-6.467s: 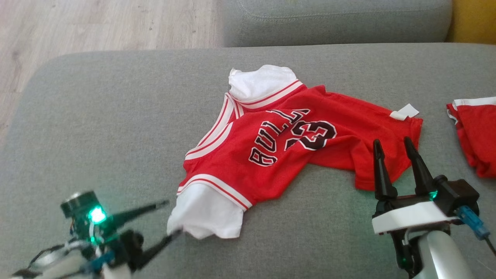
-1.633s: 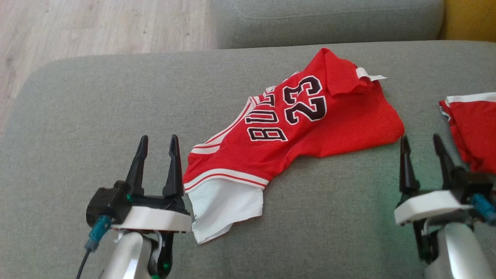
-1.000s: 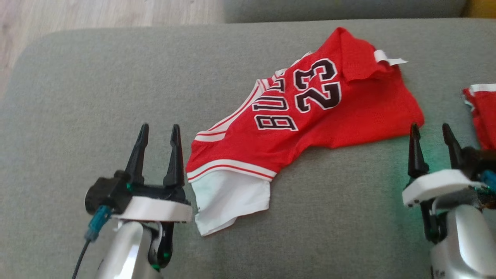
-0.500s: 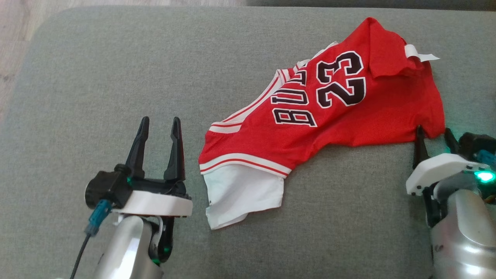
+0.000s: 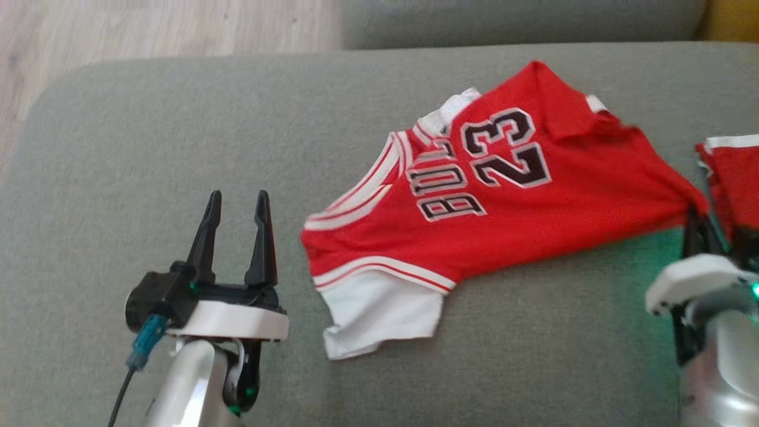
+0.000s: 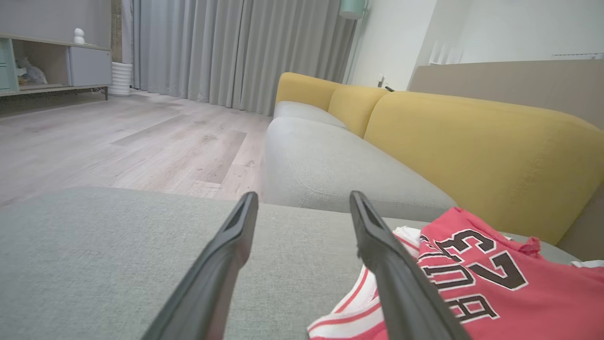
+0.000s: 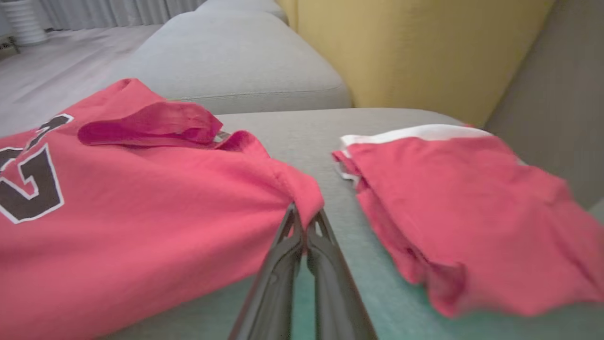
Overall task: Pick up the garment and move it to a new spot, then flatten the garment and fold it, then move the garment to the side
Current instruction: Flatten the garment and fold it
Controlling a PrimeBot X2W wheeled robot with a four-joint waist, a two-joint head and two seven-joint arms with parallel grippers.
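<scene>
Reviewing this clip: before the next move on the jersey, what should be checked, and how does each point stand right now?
1. Right gripper shut on jersey corner: ok.
2. Left gripper open, clear of the cloth: ok.
3. Jersey lying flat: not ok, far edge folded over.
4. Second red garment apart from jersey: ok.
5. Both cloth layers pinched: cannot tell.

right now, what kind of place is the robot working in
Most likely a home living room: the red jersey lies on a grey sofa seat with yellow back cushions, next to a wood-look floor, with long grey curtains at the far side.
</scene>
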